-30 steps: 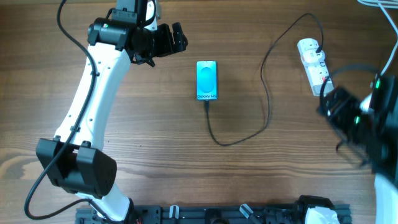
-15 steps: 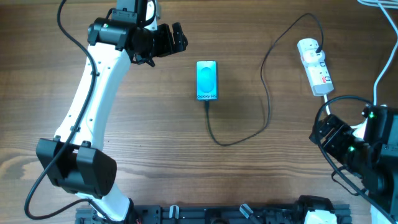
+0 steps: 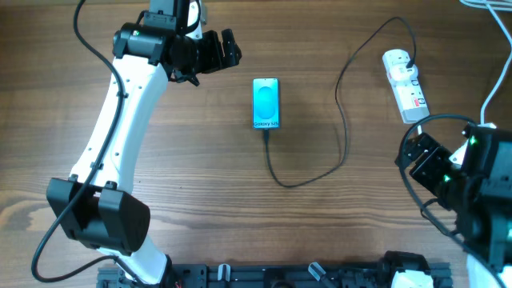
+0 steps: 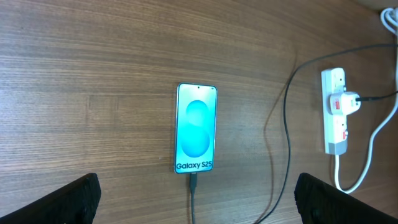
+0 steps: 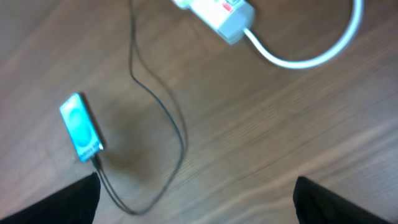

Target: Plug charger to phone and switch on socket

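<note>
Evidently the charger (image 3: 345, 120) was seated in the lower short edge of the phone (image 3: 266, 102), which lay screen-up at mid-frame in the overhead view. So we judged the switch on the socket (image 3: 406, 86), at the upper right, to be what was left, though we could not tell from its red marks (image 4: 334, 104) whether it was on. The right fingers (image 3: 414, 154) hung just below the socket's lower end, spread wide and holding nothing. The left fingers (image 3: 225, 50), at the upper left and well apart from the phone, were equally wide and empty. To do it well, we reckoned the right fingers should be drawn together, so one blunt tip met the rocker beside the plug. The push should come straight down, not sideways, since the light strip could skid on the counter (image 3: 208, 200). We would also keep clear of the white cord (image 5: 311, 59) and the black cable, lest a snag tug the connector out.
</note>
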